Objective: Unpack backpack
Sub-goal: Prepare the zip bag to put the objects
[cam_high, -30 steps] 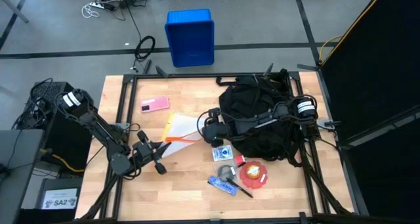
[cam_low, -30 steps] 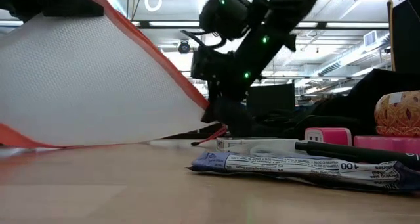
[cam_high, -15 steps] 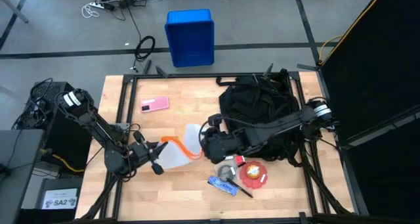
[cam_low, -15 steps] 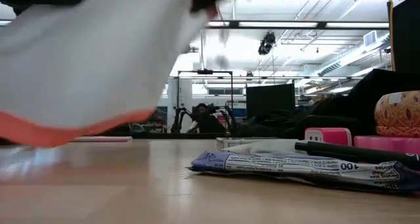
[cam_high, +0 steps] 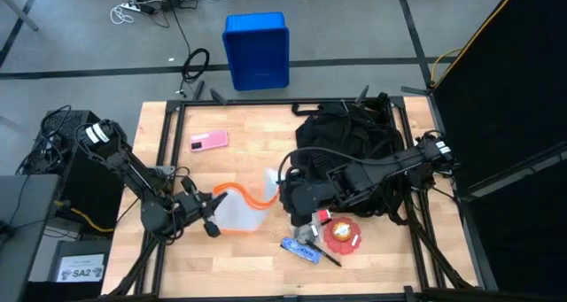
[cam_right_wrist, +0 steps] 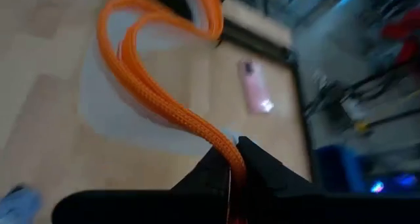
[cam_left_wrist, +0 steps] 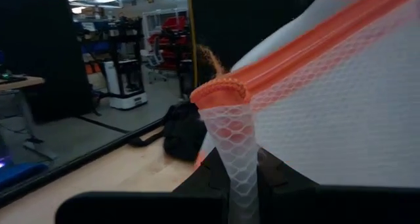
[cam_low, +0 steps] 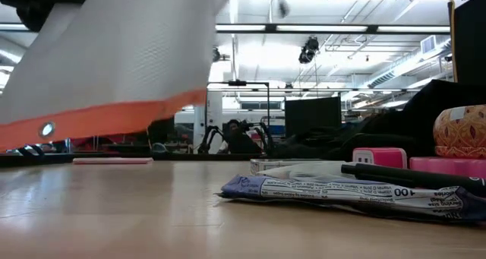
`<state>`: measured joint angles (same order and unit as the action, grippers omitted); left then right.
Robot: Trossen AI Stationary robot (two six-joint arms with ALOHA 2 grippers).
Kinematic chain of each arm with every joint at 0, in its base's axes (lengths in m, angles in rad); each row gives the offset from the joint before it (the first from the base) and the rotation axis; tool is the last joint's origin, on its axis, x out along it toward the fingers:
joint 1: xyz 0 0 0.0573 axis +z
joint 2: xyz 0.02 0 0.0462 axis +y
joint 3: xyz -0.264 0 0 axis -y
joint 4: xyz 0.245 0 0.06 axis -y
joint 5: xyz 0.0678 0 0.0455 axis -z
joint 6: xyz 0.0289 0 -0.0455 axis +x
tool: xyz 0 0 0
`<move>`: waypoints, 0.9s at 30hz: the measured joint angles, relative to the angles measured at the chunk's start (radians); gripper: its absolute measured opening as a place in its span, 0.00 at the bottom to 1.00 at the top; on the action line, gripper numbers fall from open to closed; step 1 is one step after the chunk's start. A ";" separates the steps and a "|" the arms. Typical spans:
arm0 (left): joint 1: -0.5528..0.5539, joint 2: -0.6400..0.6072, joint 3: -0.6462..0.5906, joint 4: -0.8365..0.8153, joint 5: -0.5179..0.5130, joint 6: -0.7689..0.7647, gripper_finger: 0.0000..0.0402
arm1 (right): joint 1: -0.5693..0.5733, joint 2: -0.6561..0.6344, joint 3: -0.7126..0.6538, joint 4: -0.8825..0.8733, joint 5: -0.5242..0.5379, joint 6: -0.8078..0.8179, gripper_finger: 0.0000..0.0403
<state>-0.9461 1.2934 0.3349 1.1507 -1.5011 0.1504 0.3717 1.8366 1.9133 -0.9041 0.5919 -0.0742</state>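
Backpack (cam_high: 350, 156), black soft fabric, slumped at right of centre in the high view on the wooden surface (cam_high: 244, 258); the right arm crosses over it and covers part, lettering not readable. In the low view only a dark hump at right edge (cam_low: 425, 115).

White mesh bag with orange trim (cam_high: 241, 206) hangs between both arms at centre-left of the high view; in the low view it fills the upper left (cam_low: 114, 69) and partly hides the left gripper (a metal eyelet shows on the trim).

Left gripper (cam_high: 211, 222) at lower left of the high view, jaws pressed together pinching the mesh bag's orange-edged corner, seen close in its wrist view (cam_left_wrist: 233, 178). Right gripper (cam_high: 285, 194) at centre, jaws pinching the orange woven trim, seen in its wrist view (cam_right_wrist: 230, 165).

Blue plastic crate (cam_high: 256, 50) on the floor, top centre. Pink phone (cam_high: 209, 141) flat, upper left of surface. Red round patterned item (cam_high: 342, 234), blue crinkled packet (cam_high: 299, 250) and black pen (cam_high: 326, 254) lie clustered at lower centre; small items under the right arm are hard to make out.
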 joint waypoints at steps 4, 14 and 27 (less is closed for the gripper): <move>-0.001 0.000 -0.059 -0.062 0.044 -0.183 0.00 | 0.000 0.002 -0.001 -0.139 -0.061 0.164 0.00; -0.001 0.001 -0.144 -0.044 0.001 -0.311 0.00 | -0.015 0.008 -0.001 -0.246 -0.258 0.350 0.00; -0.001 0.001 -0.144 -0.049 -0.073 -0.233 0.00 | -0.167 0.010 -0.002 -0.259 -0.308 0.360 0.00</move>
<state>-0.9474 1.2942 0.1913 1.1017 -1.5739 -0.0830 0.2052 1.8469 1.9114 -1.1629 0.2838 0.2860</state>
